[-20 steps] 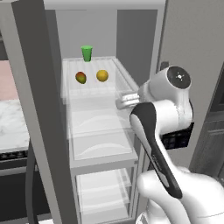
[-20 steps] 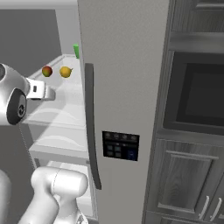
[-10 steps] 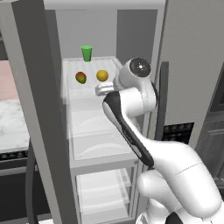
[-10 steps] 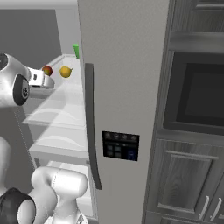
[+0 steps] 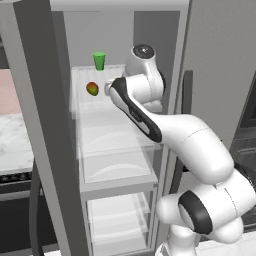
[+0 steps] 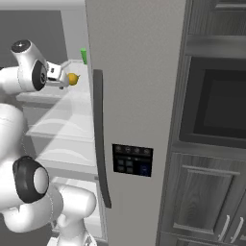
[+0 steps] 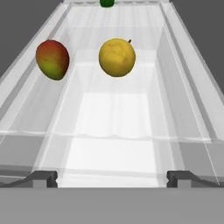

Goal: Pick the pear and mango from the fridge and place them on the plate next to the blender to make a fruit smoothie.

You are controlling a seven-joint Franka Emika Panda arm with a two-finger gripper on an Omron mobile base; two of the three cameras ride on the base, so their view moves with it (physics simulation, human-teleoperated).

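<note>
open gripper (image 7: 112,178) just short of pear (image 7: 117,57)

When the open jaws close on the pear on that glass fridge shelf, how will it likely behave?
The pear looks round and smooth, so it may roll on the glass shelf if nudged off-centre. Its plain skin could slip between the jaws unless gripped across its widest part. It seems firm and rigid, and the mango sits apart, so contact is unlikely.

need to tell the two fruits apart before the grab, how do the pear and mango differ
The pear is plain yellow-orange; the mango is mottled red and green. The pear is nearly round with a small stem; the mango is a longer oval. In the hand view the pear sits centred ahead, the mango off to the left. Both rest on the same fridge shelf, similar in size.
</note>
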